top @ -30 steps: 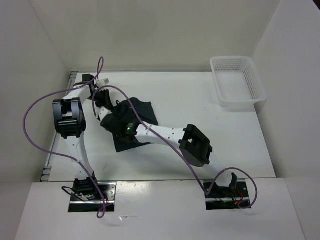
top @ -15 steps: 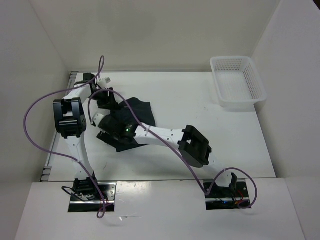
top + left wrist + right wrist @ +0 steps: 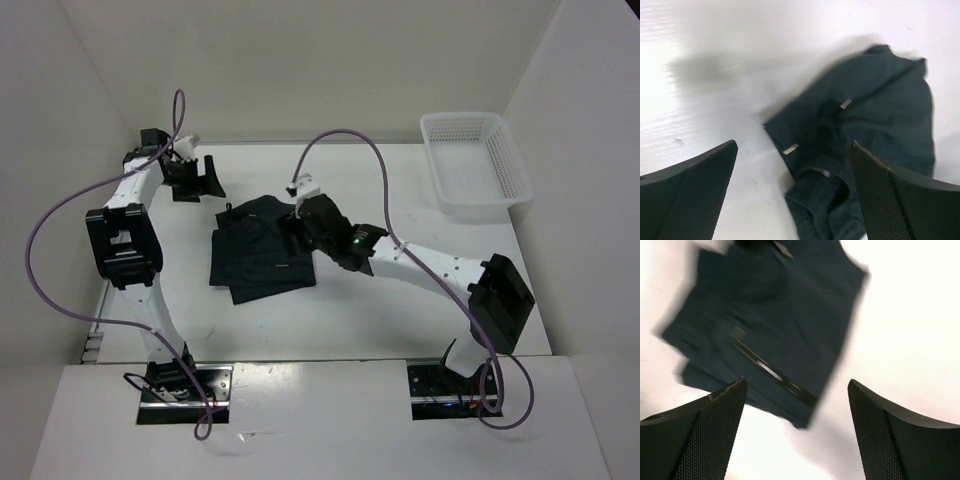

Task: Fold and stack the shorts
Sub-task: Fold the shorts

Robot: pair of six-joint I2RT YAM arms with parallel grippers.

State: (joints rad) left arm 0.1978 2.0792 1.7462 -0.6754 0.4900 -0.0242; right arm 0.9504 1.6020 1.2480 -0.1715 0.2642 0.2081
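Clearly shorts (image 3: 262, 255) apart from jaws (both spread).

Shorts (image 3: 262, 250) lie left of centre on bench (image 3: 400, 190), bare strip all round them. Left gripper (image 3: 193, 180) at far-left corner, jaws wide, nothing between, close to side wall (image 3: 70, 120); little room behind it. Right gripper (image 3: 298, 230) jaws wide, over right edge of shorts; its arm crosses near-right bench diagonally. Purple cable (image 3: 350, 135) arches above mid bench. Mesh basket (image 3: 475, 165) fills far-right corner; open bench between it and shorts
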